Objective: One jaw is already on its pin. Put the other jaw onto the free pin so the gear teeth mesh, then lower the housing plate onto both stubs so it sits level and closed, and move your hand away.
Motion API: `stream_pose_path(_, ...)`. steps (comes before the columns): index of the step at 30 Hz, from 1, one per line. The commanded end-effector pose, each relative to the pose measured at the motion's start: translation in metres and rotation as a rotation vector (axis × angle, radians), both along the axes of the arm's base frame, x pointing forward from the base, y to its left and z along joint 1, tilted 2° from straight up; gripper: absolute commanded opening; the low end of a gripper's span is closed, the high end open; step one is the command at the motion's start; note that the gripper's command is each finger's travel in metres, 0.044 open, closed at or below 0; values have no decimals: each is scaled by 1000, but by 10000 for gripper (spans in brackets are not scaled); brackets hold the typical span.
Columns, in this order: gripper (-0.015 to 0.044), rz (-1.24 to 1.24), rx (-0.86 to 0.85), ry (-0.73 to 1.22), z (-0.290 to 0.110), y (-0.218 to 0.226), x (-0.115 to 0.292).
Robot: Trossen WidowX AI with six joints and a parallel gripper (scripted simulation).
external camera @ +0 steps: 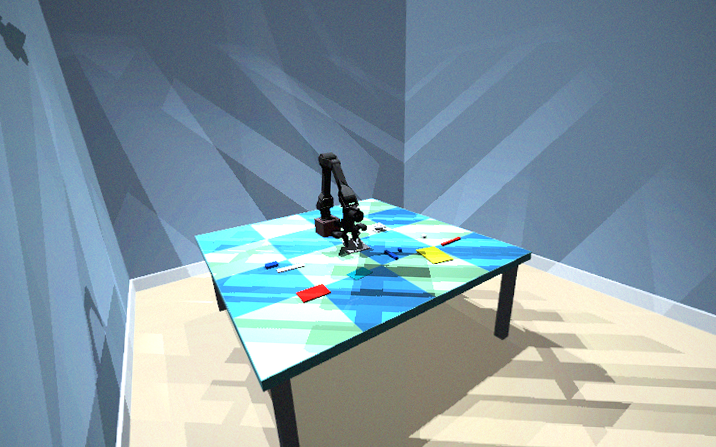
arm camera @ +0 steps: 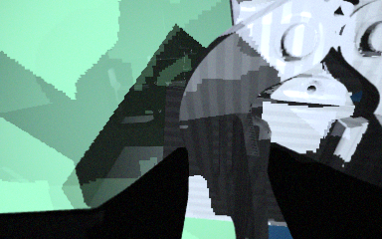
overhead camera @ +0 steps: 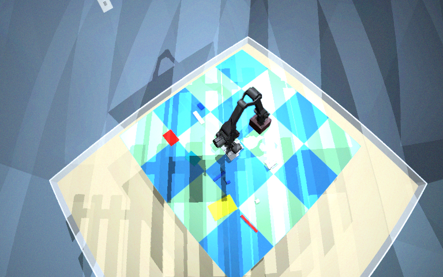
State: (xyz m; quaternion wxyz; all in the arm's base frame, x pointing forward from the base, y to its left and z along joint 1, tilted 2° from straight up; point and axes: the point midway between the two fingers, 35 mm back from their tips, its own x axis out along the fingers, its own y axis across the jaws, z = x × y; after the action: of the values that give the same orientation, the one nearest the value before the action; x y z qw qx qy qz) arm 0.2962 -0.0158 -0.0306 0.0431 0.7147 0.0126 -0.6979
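My gripper [overhead camera: 231, 149] [external camera: 351, 243] [arm camera: 226, 154] is low over the white and grey assembly [overhead camera: 232, 156] [external camera: 363, 248]. It is shut on what looks like the free jaw [arm camera: 214, 102], a rounded piece in stripes of shadow in the wrist view. Its round hub shows at the upper right, beside the rounded head of the other jaw [arm camera: 357, 31]. The two heads look close together; whether the teeth mesh, and how deep the held jaw sits on its pin, I cannot tell. A separate white part [overhead camera: 270, 163] [external camera: 380, 227], perhaps the housing plate, lies on the table.
Around lie a yellow sheet [overhead camera: 222, 208] [external camera: 434, 254], a red sheet [overhead camera: 171, 137] [external camera: 313, 293], a teal sheet [overhead camera: 193, 158] [external camera: 360, 274], a red bar [overhead camera: 248, 223] [external camera: 450, 241], a white strip [overhead camera: 198, 117] and a blue bar [overhead camera: 218, 176] [external camera: 390, 254].
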Motion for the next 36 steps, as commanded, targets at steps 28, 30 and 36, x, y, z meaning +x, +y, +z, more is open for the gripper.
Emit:
stream_pose_path(28,134,2,0,3,1,1,-1)
stream_pose_path(30,134,2,0,3,1,1,-1)
stream_pose_path(36,134,2,0,3,-1,1,-1)
